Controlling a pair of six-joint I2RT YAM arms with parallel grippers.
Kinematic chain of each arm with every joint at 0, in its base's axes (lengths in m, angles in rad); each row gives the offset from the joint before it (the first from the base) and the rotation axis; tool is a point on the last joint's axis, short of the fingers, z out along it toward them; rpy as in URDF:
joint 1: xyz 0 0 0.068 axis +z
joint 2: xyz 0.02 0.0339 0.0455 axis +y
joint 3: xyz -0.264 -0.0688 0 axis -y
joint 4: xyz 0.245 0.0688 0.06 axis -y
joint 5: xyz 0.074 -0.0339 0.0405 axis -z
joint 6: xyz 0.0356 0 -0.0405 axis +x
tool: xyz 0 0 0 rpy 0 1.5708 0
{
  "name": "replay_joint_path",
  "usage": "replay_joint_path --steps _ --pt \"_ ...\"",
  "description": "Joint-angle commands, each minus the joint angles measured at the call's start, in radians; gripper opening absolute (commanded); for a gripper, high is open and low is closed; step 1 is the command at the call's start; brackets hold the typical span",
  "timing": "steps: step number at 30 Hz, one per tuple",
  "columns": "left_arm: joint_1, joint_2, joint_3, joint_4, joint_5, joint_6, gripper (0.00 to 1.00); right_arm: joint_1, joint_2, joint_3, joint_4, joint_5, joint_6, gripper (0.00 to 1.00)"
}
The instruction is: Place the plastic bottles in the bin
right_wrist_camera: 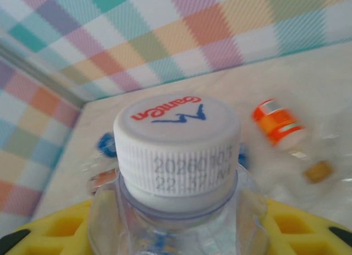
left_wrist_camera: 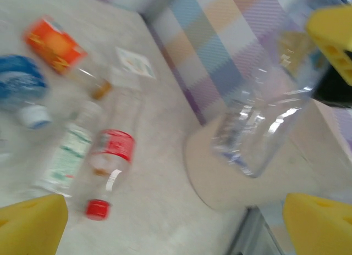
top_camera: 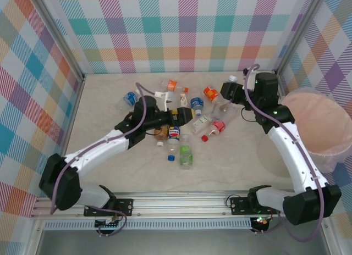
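Right gripper (top_camera: 227,93): clenched on a clear bottle, its yellow fingers (right_wrist_camera: 52,230) pressing the shoulder from both sides just below the cap.
Held bottle (right_wrist_camera: 177,150): clear plastic with a white ribbed cap printed in red and blue, the cap facing the right wrist camera. It is lifted off the table, left of the bin and apart from its rim.
Left gripper (top_camera: 180,114): released, jaws spread wide with nothing between them. It is farther left of the bin than the right gripper, high over the scattered bottles.
Loose bottles (top_camera: 174,133): lying on their sides on the table, all to the left of the bin and apart from it.
Red-label bottle (top_camera: 218,126): one of the loose ones nearest the bin, its red cap on the end turned away from the bin.
Green-and-white-label bottle (top_camera: 201,122): just beside the red-label one, on the side away from the bin.
Orange-label bottles: one (top_camera: 210,93) is closer to the bin, just beside the right gripper. The other (top_camera: 172,86) is farther left.
Green-label bottle (top_camera: 186,155): left of the bin, at the near edge of the scatter.
Blue-label bottle (top_camera: 130,98): the one farthest from the bin.
Bin (top_camera: 330,150): pale pink, translucent and round, standing upright with its mouth open. What lies inside cannot be told.
Table (top_camera: 236,167): pale marbled surface, with checked walls around it.
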Motion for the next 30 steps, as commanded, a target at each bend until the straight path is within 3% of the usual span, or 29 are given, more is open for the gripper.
replay_joint_path --steps 1,7,13,18,24,30 --pt "0.000 -0.080 -0.072 -0.027 -0.298 0.007 1.00 -0.010 -0.041 0.092 -0.134 0.245 -0.173 0.43" --pt "0.004 -0.130 -0.123 -0.118 -0.520 -0.037 1.00 -0.022 -0.079 0.222 -0.112 0.488 -0.315 0.40" --pt "0.007 -0.144 -0.176 -0.088 -0.542 -0.068 1.00 -0.027 -0.115 0.294 0.008 0.699 -0.452 0.38" --pt "0.008 -0.141 -0.175 -0.104 -0.546 -0.064 1.00 -0.070 -0.112 0.367 -0.132 0.857 -0.500 0.38" --pt "0.011 -0.120 -0.157 -0.106 -0.545 -0.065 1.00 -0.221 -0.063 0.436 -0.456 0.833 -0.366 0.37" --pt "0.012 -0.086 -0.124 -0.137 -0.506 -0.059 1.00 -0.404 0.018 0.466 -0.676 0.598 -0.259 0.38"
